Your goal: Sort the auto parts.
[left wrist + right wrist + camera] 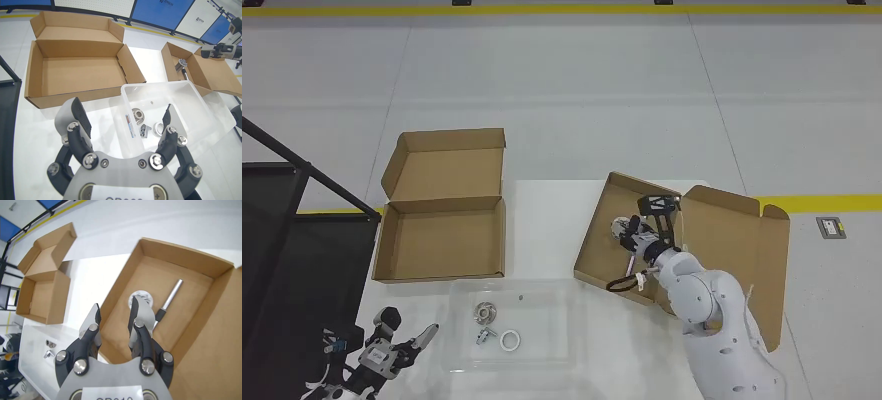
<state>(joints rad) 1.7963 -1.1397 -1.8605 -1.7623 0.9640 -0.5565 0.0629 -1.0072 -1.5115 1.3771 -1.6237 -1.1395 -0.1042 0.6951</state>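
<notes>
Hovering over the right-hand box [181, 246], your right gripper [115, 302] has its fingers apart and empty; the round flanged part [145, 296] and rod [173, 294] lie on the box floor below. That reads as two parts sorted. The next move calls for a pick from the clear tray [155, 83] on the worktop, which holds hub [138, 114], bracket [144, 130] and ring [157, 128]. Your left gripper [122, 103] hangs beside the tray, fingers wide apart.
</notes>
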